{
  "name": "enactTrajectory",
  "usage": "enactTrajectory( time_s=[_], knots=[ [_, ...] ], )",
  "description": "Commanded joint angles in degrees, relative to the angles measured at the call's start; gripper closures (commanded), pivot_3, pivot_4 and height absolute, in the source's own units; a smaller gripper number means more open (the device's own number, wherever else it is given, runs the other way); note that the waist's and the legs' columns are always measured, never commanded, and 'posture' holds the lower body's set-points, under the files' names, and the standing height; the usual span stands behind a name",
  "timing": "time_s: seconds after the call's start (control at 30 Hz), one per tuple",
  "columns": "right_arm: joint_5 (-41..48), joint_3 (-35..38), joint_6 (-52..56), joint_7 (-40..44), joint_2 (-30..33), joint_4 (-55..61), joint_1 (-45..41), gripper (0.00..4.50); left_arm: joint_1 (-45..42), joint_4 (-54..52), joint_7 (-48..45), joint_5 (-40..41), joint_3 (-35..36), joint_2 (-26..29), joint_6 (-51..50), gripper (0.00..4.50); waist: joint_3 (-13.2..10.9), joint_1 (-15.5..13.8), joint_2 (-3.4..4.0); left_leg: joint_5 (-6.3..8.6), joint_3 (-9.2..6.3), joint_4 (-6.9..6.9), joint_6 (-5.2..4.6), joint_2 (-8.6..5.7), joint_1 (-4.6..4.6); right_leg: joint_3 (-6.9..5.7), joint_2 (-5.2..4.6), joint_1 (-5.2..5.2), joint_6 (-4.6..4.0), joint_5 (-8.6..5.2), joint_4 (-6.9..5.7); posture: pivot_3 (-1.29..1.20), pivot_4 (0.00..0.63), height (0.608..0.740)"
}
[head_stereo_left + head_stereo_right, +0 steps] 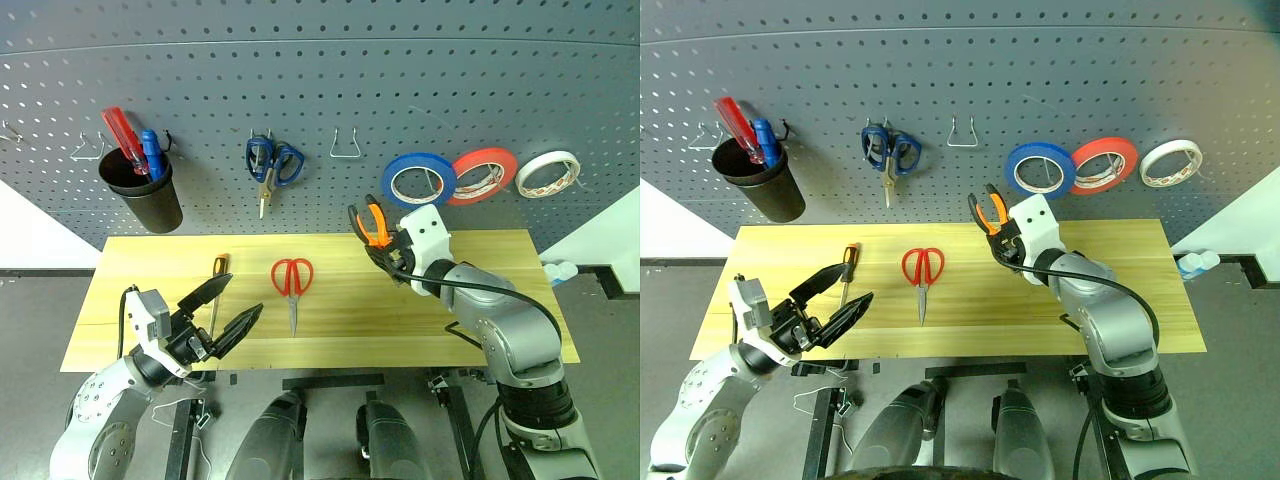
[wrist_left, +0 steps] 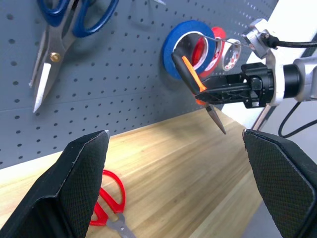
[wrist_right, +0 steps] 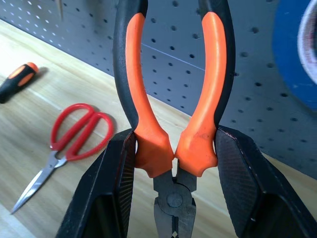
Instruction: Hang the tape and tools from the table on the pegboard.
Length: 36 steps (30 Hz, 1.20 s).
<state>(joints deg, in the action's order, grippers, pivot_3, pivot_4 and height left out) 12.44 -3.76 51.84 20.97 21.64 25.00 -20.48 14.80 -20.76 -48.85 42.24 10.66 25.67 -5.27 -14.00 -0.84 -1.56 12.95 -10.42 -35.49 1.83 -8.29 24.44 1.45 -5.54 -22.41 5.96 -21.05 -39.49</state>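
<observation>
Right gripper [image 1: 385, 245] raised over the back middle of the table [image 1: 500, 300], pinching the pliers [image 1: 372, 225] low on their orange-and-black handles, both handles pointing up toward the pegboard [image 1: 320, 90]. Left gripper [image 1: 222, 308] spread wide and empty, hovering over the table's front left edge.

Red-handled scissors [image 1: 292, 285] flat on the wood, mid-table, blades toward the front. Thin screwdriver [image 1: 217, 290] just to their left, orange-and-black handle toward the board, its shaft partly crossed by the upper finger of the left gripper. Blue tape [image 1: 418, 180] already on a hook, right of centre, overlapped at its right edge by a red-orange roll [image 1: 483, 173]; a white roll [image 1: 547, 173] further right, apart.

On the board above the scissors — blue-handled scissors [image 1: 271, 165] hanging blades down, and beside them a bare wire hook [image 1: 346, 146], up and left of the pliers. Far left, a black cup [image 1: 145, 195] with red and blue screwdrivers [image 1: 133, 145] standing in it.

Right wrist view: pliers' pivot and dark head seen below the fingers, handle bases pressed between the two pads — detail hidden from the head views. Left wrist view: pliers from the side, thin nose angled down toward the tabletop, handles overlapping the blue roll behind.
</observation>
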Motion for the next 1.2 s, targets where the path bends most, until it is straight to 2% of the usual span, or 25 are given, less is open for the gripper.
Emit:
enactTrajectory(
  time_s=[0.03,0.3,0.57,0.77,1.2],
  knots=[
    [1.67,1.74,-4.43,2.10,0.42,2.70,0.56,2.46,0.39,-0.73,-2.10,3.08,2.21,-0.32,-0.06,0.00,0.03,0.08,0.00,0.00,0.00,-0.01,0.00,0.00,-0.01,0.00,0.01,0.00,0.00,0.00,-0.03,0.14,0.178,0.740],
    [8.54,4.82,-9.01,5.75,-1.44,7.98,1.31,2.46,0.33,1.59,-5.93,4.15,4.68,-2.14,2.27,0.00,0.12,0.02,0.00,0.00,0.00,-0.22,0.00,0.03,-0.03,0.00,0.03,0.07,-0.01,0.01,-0.13,0.14,0.175,0.740],
    [13.41,7.46,-10.20,3.34,-3.86,11.20,-3.48,2.46,-1.23,5.40,-7.42,3.43,7.06,-3.24,4.65,0.00,0.32,0.02,0.01,-0.01,0.00,-0.59,0.02,0.03,-0.05,0.00,0.05,0.05,-0.05,0.06,-0.57,0.15,0.174,0.740],
    [11.60,7.35,-14.60,0.07,-5.47,9.54,-8.41,2.46,-2.41,8.12,-7.61,2.80,7.92,-3.70,5.87,0.00,0.76,0.00,0.00,-0.05,-0.03,-0.60,0.06,0.03,-0.07,0.01,0.07,0.06,-0.05,0.11,-0.60,0.14,0.173,0.740],
    [-0.09,0.30,-32.08,-8.84,-16.27,-6.78,-20.48,2.46,-3.19,8.36,-7.55,1.43,7.15,-4.24,5.54,0.00,0.87,0.19,-0.01,-0.10,-0.03,-0.59,0.12,0.03,-0.10,0.03,0.09,0.01,-0.07,0.13,-0.70,0.15,0.189,0.740]
  ],
)
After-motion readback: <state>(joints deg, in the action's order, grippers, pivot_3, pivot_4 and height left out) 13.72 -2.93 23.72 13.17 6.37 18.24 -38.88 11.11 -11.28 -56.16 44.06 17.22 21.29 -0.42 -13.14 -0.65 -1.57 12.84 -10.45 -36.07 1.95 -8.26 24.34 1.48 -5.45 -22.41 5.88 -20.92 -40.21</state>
